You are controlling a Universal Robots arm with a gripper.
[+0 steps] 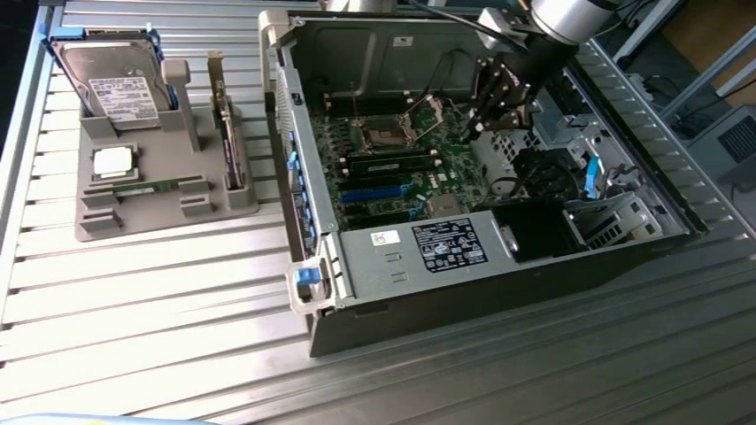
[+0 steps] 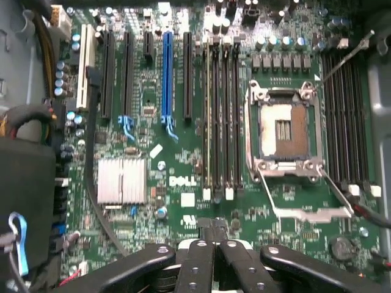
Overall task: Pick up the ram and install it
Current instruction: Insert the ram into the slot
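Observation:
A ram stick, thin and green, lies flat in the grey holder at the exterior view's left, outside the computer case. My gripper hangs inside the open case over the motherboard, far from that stick. In the wrist view its fingers are pressed together with nothing between them, and the gripper hovers just short of the row of black memory slots. A long dark strip sits in those slots; I cannot tell whether it is a ram stick.
The holder also carries a hard drive, a square silver processor and an upright expansion card. On the board are an open processor socket, a silver heatsink and a blue slot. Case walls ring the board.

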